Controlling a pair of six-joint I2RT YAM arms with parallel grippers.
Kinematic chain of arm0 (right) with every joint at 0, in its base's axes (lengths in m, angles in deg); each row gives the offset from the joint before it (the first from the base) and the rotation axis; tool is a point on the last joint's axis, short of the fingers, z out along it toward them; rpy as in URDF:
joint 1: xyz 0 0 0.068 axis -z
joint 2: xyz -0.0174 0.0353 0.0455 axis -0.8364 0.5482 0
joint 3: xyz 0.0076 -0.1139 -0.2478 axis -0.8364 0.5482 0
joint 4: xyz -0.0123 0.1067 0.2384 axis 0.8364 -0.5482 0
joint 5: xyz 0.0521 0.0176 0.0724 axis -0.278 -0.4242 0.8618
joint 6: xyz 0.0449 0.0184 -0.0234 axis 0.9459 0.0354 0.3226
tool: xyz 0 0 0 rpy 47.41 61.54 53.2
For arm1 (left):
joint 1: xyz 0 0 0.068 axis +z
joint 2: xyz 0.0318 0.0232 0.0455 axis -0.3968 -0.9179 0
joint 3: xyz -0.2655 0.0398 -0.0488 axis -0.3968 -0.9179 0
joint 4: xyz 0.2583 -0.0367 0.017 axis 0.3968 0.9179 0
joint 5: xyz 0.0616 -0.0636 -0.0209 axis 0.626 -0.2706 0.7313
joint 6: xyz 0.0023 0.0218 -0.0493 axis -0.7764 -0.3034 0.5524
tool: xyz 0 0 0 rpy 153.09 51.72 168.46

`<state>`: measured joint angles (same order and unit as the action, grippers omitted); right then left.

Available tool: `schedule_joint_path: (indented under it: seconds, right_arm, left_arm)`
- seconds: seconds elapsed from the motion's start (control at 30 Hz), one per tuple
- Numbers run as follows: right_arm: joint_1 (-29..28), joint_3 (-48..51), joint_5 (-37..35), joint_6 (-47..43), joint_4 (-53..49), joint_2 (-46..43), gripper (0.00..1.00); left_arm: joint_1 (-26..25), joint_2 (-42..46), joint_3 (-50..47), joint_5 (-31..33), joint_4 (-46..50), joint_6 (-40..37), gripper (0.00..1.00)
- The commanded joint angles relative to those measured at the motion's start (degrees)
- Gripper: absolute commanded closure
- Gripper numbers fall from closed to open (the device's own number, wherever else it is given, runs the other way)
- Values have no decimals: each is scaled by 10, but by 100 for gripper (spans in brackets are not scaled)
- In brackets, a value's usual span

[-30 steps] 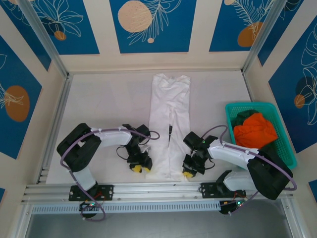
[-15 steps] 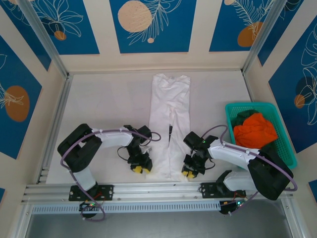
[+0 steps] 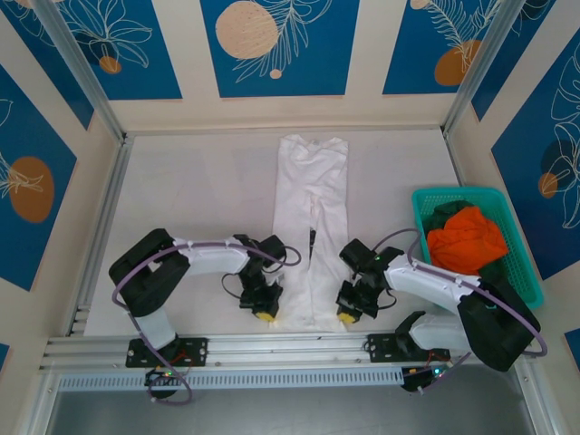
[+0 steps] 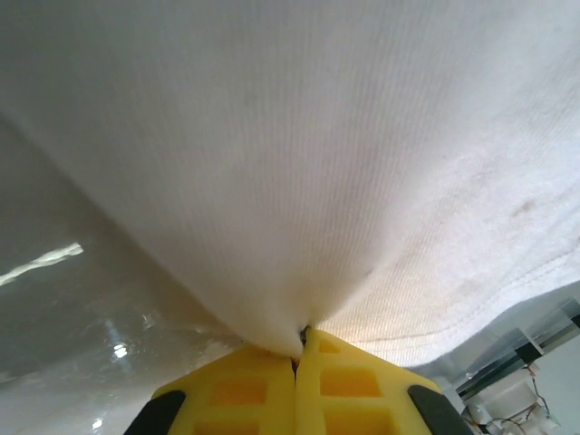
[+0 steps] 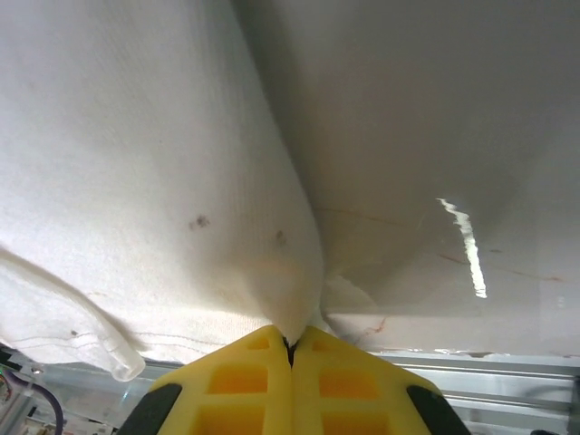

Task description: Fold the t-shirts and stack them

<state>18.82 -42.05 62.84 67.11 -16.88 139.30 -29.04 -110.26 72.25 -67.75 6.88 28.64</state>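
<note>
- My left gripper (image 4: 299, 340) is pinched fully together on the near left corner of the white t-shirt (image 3: 311, 217). In the wrist view the cloth gathers into a small peak right where the yellow jaws meet.
- My right gripper (image 5: 290, 343) is closed the same way on the near right corner, with a tuck of the hem drawn up into its jaws.
- The shirt lies flat on the table (image 3: 199, 199) as a long narrow strip with its sides folded in. It runs from my two grips away toward the far wall, about midway between the arms.
- I judge this cloth thin, soft and very light, with no stiffness of its own. It will sag between my grips and drape wherever I lead it.
- Each grip holds only a small pinch, so a jerk could pull the cloth free. Uneven lifting would skew the near edge.
- The near hem corners look like the right place to hold, provided every folded layer is caught. I cannot tell from here whether the lower layers are in the pinch.
- Off to the right, well apart from the strip, the teal basket (image 3: 521, 263) holds the orange shirt (image 3: 465, 237) and the dark green shirt (image 3: 449, 211), both crumpled. They will likely need spreading before folding.
</note>
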Motion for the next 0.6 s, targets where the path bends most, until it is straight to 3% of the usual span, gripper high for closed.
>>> schedule_joint_path:
  seconds: [0.0, 0.17, 0.37, 0.57]
  right_arm:
    - [18, 16, -8, 5, -46, -22, 98]
    - [47, 40, -15, 34, -63, -72, 100]
    - [60, 64, -5, 61, -57, -106, 100]
    - [67, 28, -4, 39, -84, -97, 100]
  left_arm:
    - [-9, -12, -6, 99, -12, -16, 100]
    - [-6, 30, -42, 144, 6, -24, 100]
    - [-6, 34, -53, 129, -11, -19, 100]
    - [-6, 57, -38, 107, 7, -24, 100]
